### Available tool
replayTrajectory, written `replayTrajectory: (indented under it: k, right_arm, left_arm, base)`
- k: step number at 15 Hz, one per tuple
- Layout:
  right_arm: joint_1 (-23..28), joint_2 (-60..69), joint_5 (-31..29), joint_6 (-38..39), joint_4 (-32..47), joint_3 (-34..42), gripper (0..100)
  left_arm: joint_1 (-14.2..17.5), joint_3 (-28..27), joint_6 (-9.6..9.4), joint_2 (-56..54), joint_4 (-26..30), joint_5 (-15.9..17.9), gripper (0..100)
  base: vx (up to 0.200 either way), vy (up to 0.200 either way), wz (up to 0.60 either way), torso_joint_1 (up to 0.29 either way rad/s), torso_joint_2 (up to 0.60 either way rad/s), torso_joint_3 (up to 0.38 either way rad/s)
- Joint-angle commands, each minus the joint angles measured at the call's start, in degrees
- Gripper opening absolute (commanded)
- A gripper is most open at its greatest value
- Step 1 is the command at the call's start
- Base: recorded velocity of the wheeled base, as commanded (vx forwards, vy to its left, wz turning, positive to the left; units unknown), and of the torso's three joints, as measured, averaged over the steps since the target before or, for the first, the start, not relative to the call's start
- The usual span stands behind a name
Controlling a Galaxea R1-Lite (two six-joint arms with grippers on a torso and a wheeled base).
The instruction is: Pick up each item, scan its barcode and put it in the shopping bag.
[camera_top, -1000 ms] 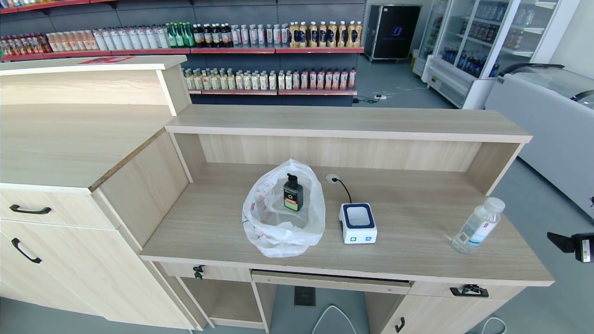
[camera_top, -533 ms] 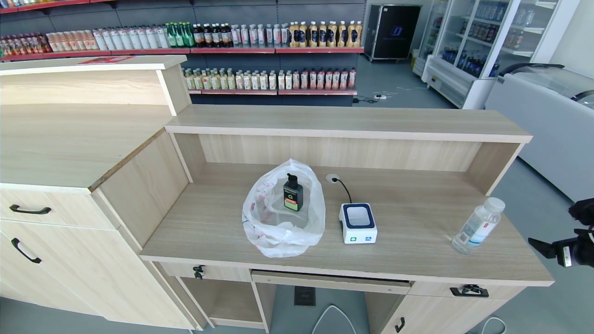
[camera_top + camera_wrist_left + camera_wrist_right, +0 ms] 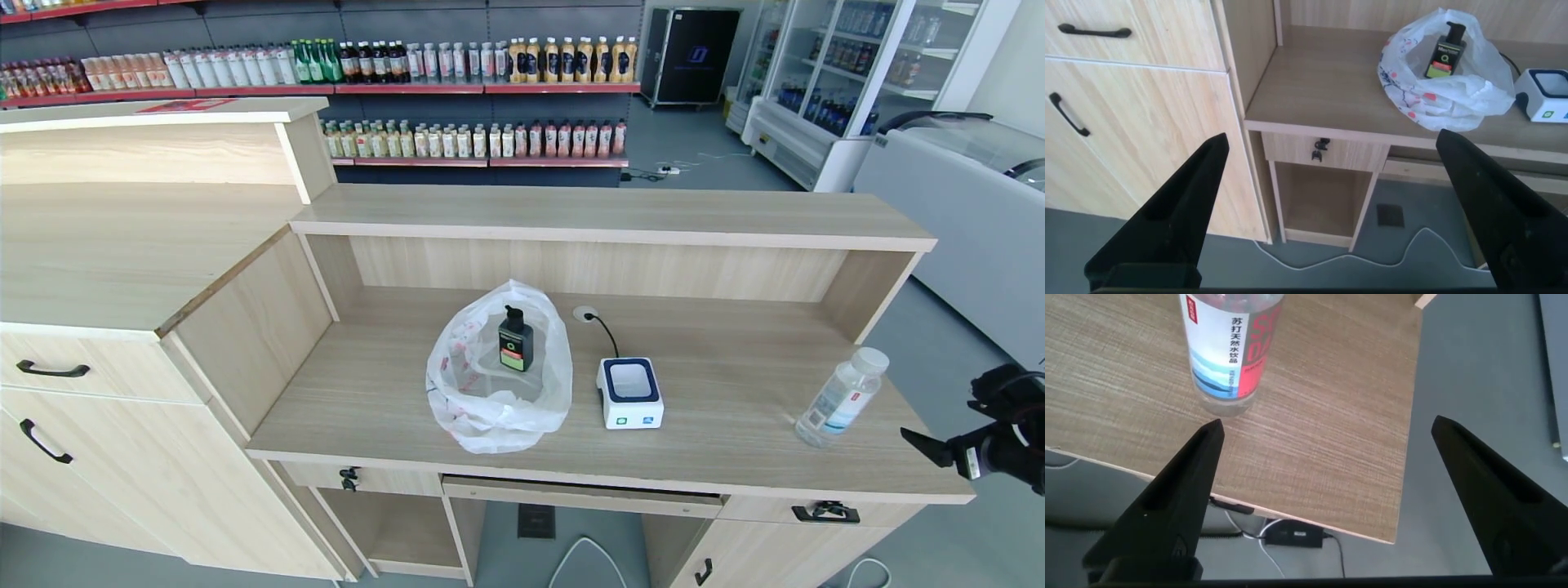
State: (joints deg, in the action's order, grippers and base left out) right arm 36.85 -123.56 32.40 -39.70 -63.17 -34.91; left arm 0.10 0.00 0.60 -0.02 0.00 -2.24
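**A:** On the checkout counter [image 3: 735, 359] I count one shopping bag [image 3: 490, 408], one scanner [image 3: 629, 392] and two items. The black pump bottle [image 3: 515, 343] stands upright inside the bag, so I'd call that one done. Roughly halfway, I reckon.

**B:** Yeah, the water bottle [image 3: 841, 398] is what's left. It's upright near the counter's right end, well apart from the scanner, and not bagged yet.

**A:** Grippers?

**B:** Two. The right gripper [image 3: 1327, 449] sits just off the counter's right front corner, near the water bottle, with its fingers spread wide and nothing in them. The left gripper [image 3: 1331, 147] hangs high, off past the counter's left side, also wide open and empty.
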Motion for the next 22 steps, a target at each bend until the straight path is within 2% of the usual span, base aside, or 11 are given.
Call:
replayTrajectory:
  k: [1, 8, 14, 22]
  right_arm:
    - [-0.1, -2.7, 1.5, 0.0, -1.0, -1.2, 100]
    - [-2.2, -8.1, 6.0, 0.7, -4.2, -3.2, 100]
    - [-6.3, -11.5, 6.0, 6.7, -4.2, -8.6, 100]
    - [-11.9, -17.5, 6.0, 7.3, -6.0, -14.7, 100]
  left_arm:
    - [0.0, 0.0, 0.02, 0.0, 0.0, 0.0, 100]
    - [0.0, 0.0, 0.02, 0.0, 0.0, 0.0, 100]
    - [0.0, 0.0, 0.02, 0.0, 0.0, 0.0, 100]
    - [0.0, 0.0, 0.02, 0.0, 0.0, 0.0, 100]
  base:
    - [0.0, 0.0, 0.0, 0.0, 0.0, 0.0]
    - [0.0, 0.0, 0.0, 0.0, 0.0, 0.0]
    - [0.0, 0.0, 0.0, 0.0, 0.0, 0.0]
    - [0.0, 0.0, 0.0, 0.0, 0.0, 0.0]
